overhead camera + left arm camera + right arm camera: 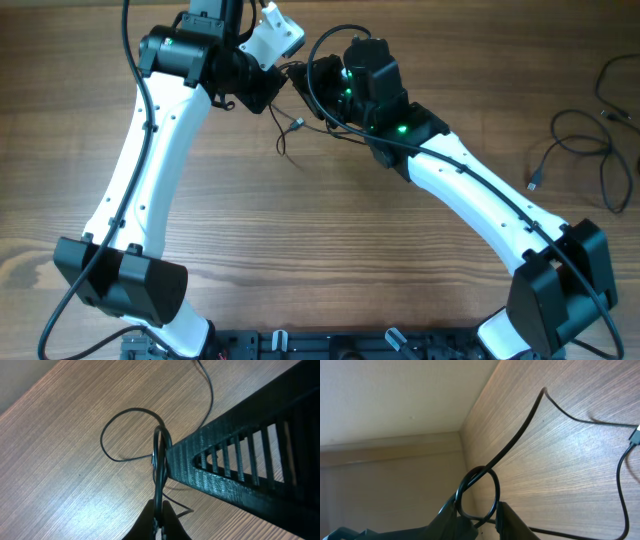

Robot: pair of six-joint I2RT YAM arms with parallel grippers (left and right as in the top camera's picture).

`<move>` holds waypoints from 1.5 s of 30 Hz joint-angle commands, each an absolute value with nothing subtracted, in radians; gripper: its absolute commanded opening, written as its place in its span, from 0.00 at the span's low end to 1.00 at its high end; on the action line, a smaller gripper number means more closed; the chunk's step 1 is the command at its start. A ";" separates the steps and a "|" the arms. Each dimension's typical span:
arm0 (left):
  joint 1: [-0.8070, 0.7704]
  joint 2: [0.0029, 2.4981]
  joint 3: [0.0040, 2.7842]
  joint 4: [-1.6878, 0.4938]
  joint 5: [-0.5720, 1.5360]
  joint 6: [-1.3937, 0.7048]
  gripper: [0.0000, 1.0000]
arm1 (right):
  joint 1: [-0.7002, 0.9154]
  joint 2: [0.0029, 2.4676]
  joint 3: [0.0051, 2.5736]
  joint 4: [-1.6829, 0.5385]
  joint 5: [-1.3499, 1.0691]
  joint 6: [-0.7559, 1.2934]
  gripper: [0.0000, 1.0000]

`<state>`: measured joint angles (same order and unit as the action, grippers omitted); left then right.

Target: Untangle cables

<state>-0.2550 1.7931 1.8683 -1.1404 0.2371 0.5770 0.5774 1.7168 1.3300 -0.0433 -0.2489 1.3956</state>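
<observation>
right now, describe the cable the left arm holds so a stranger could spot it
At the table's far edge the left gripper and right gripper meet. The thin dark cable is held by the left only, unlike the loose cable lying untouched at the right.

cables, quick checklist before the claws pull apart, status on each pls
1. left claw shut on the cable: ok
2. right claw gripping: not yet; its fingers stand apart with the loop between them
3. loop opened out: not ok, the cable crosses itself in both wrist views
4. plug end free of the loop: ok
5. second cable out of the way: ok, it lies far right, apart from both claws
</observation>
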 commanded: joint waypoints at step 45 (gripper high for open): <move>-0.239 1.776 1.876 -1.171 0.220 0.514 0.04 | 0.257 1.486 1.334 -0.231 -0.329 1.148 0.04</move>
